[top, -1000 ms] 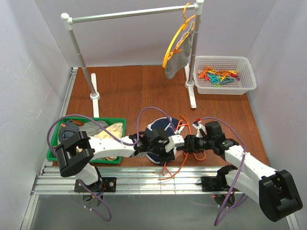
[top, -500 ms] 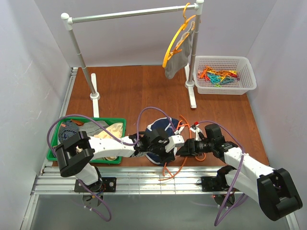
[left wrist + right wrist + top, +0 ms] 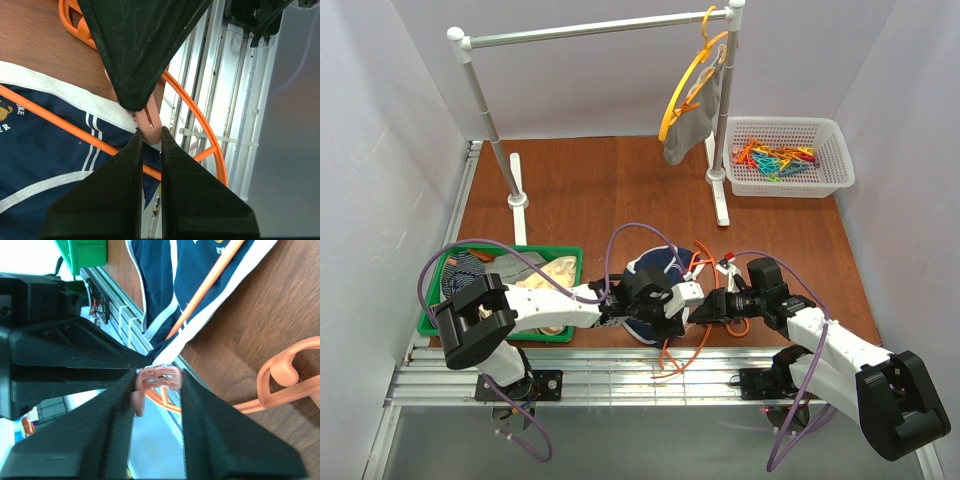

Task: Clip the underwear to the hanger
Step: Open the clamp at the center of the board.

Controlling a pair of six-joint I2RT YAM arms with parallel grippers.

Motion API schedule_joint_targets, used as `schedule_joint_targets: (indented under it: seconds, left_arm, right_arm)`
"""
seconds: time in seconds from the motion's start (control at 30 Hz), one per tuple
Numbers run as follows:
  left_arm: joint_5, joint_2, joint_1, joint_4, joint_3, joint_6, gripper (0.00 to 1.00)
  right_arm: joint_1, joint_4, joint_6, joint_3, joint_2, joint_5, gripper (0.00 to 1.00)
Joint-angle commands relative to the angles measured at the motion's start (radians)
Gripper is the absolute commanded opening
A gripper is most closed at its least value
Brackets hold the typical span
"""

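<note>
- Navy cloth with white piping: the underwear [image 3: 648, 268] lies on the brown table [image 3: 580, 190], at 6 o'clock in the top view, near the front edge.
- The red-orange hanger [image 3: 60, 122] lies on top of it. One bar crosses the cloth, and the curved frame goes out past the waistband toward the front edge.
- The left gripper [image 3: 151, 132] has its fingers nearly together. They pinch the white waistband where it meets the hanger.
- The right gripper [image 3: 158, 374] comes in from 3 o'clock and is clamped on a salmon peg [image 3: 160, 381]. Both fingers press its sides.
- The peg touches the waistband edge, just beside the left fingertips. I cannot tell if its mouth is on the bar.
- A green tray [image 3: 525, 249] with other clothes is at 8 o'clock.
- A white basket [image 3: 790, 186] with coloured pegs [image 3: 775, 158] is at 2 o'clock.
- At 1 o'clock a yellow hanger [image 3: 675, 95] with grey underwear [image 3: 692, 125] hangs on the rail [image 3: 590, 30].
</note>
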Motion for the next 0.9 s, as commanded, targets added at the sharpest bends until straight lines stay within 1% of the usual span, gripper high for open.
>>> schedule_joint_targets:
  seconds: [0.0,0.03,0.07,0.1,0.13,0.17,0.27,0.33,0.37,0.4,0.53,0.57,0.6,0.67,0.73,0.87]
  left_arm:
    - [0.033,-0.02,0.001,0.005,0.019,0.011,0.06]
    - [0.033,-0.02,0.001,0.005,0.021,0.008,0.08]
    - [0.021,-0.019,0.001,0.003,0.022,0.005,0.12]
    - [0.011,-0.017,0.001,0.002,0.024,-0.003,0.18]
    - [0.001,-0.013,0.001,-0.007,0.038,-0.014,0.29]
    - [-0.018,-0.01,0.001,-0.013,0.042,-0.015,0.34]
    - [-0.038,-0.016,0.001,-0.015,0.058,-0.021,0.44]
    - [-0.053,-0.016,0.004,-0.021,0.064,-0.024,0.49]
    - [-0.062,-0.017,0.007,-0.038,0.068,-0.026,0.61]
    - [-0.087,-0.033,0.016,-0.044,0.065,-0.029,0.64]
    - [-0.136,-0.108,0.059,-0.061,0.021,-0.055,0.66]
    - [-0.157,-0.123,0.07,-0.066,0.007,-0.072,0.67]
    - [-0.212,-0.143,0.072,-0.07,0.003,-0.084,0.65]
    - [-0.257,-0.148,0.073,-0.089,-0.007,-0.11,0.58]
    - [-0.28,-0.145,0.072,-0.093,-0.022,-0.138,0.55]
    - [-0.346,-0.134,0.073,-0.119,-0.03,-0.21,0.37]
  right_arm:
    - [-0.004,0.049,-0.008,0.022,0.005,0.0,0.23]
    - [-0.003,0.049,-0.008,0.02,0.004,0.0,0.2]
    - [-0.003,0.049,-0.008,0.018,0.005,0.0,0.13]
    - [-0.003,0.049,-0.008,0.017,0.004,0.0,0.09]
    - [-0.003,0.049,-0.008,0.014,0.004,0.003,0.06]
    - [-0.004,0.049,-0.007,0.012,-0.002,0.006,0.01]
    - [-0.004,0.049,-0.001,0.005,-0.016,0.018,0.01]
    - [-0.004,0.047,0.004,0.002,-0.028,0.043,0.01]
    - [-0.004,0.039,0.004,-0.001,-0.047,0.055,0.01]
    - [-0.003,0.036,0.012,-0.003,-0.057,0.066,0.01]
    - [-0.003,0.026,0.033,-0.024,-0.129,0.132,0.01]
    - [-0.004,0.013,0.036,-0.031,-0.137,0.14,0.01]
    - [-0.003,0.007,0.036,-0.032,-0.145,0.152,0.01]
    - [-0.003,-0.01,0.036,-0.034,-0.16,0.164,0.01]
    - [-0.004,-0.019,0.033,-0.037,-0.173,0.18,0.01]
    - [-0.003,-0.074,0.016,-0.035,-0.194,0.224,0.01]
